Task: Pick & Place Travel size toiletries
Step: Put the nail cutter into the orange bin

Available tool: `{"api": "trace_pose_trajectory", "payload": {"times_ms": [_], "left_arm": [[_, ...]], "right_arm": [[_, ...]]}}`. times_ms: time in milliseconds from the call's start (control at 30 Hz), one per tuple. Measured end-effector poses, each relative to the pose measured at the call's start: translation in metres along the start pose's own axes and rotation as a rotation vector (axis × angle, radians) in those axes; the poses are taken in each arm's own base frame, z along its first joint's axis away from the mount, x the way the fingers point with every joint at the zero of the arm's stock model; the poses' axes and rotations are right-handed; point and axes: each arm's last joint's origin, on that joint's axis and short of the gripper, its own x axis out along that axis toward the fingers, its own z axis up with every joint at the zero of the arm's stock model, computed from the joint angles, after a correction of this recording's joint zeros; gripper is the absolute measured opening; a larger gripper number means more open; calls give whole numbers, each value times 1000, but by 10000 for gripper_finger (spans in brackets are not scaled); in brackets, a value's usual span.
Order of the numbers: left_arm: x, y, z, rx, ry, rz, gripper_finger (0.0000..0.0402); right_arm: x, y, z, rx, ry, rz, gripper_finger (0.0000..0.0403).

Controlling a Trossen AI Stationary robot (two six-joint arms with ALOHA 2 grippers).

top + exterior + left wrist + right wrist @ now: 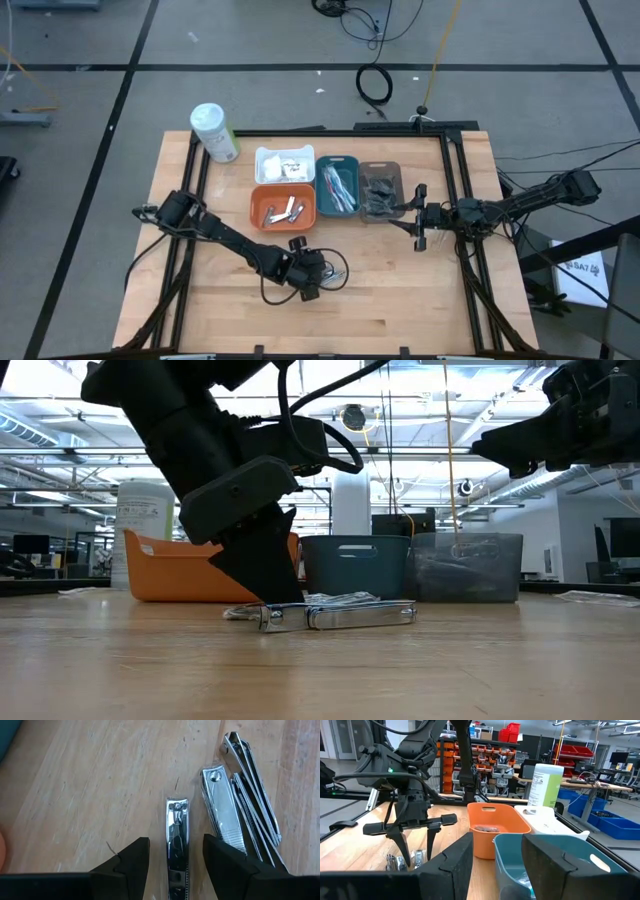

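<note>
Shiny chrome nail clipper (177,845) between dark wedge-shaped fingers (131,865).

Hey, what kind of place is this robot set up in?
Probably an industrial lab or workshop: shelving with red and orange parts bins, exposed ceiling trusses and lights, and workbenches with monitors behind the wooden table.
</note>
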Motion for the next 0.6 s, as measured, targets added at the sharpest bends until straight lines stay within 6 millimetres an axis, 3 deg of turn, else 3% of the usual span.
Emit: {"api": "trace_pose_trajectory", "payload": {"times_ms": [467,600], "left_arm": [[1,0,0,-2,1,-2,184],[1,0,0,-3,4,-7,164]], "right_arm": [[0,0,0,0,0,0,155],[0,0,0,0,0,0,155]]}}
